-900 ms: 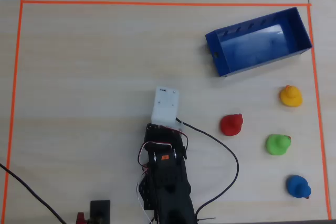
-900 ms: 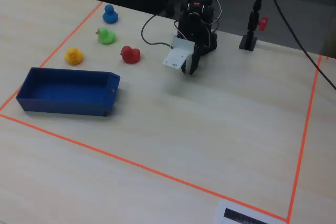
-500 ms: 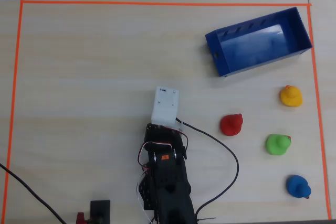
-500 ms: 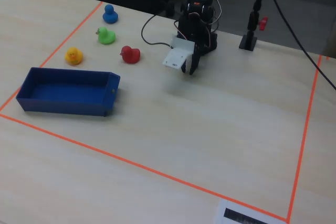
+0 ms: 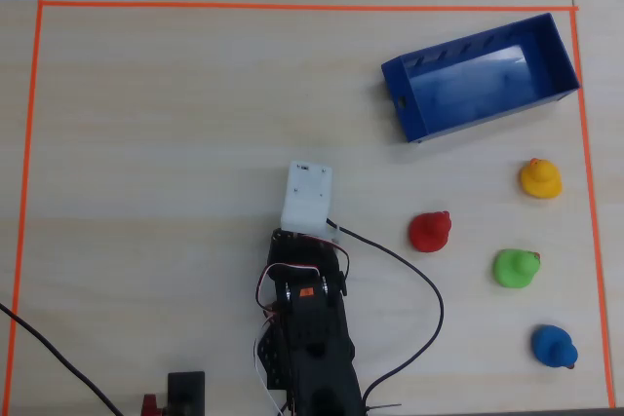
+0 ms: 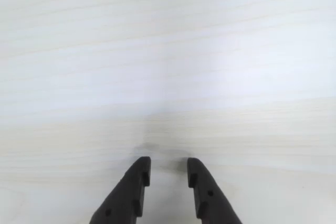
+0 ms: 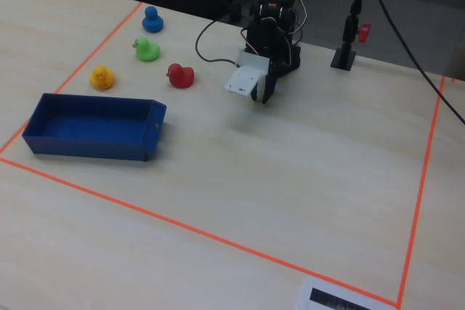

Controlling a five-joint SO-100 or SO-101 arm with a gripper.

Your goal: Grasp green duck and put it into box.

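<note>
On the pale wooden counter [image 5: 175,124], the green duck [image 5: 515,267] sits between yellow and blue ducks, well apart from the empty, slightly parted claw [image 6: 167,172], which should swing over it and descend squarely before carrying it to the box [image 5: 480,76].

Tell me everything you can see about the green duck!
The green duck is a small, bright green toy that looks like smooth plastic or rubber, with a round body, a round head and a tiny orange beak. It sits upright on the pale wooden table, inside the orange tape border. In the overhead view it is between the yellow duck above and the blue duck below, with the red duck to its left. Nothing touches it but the table.
</note>
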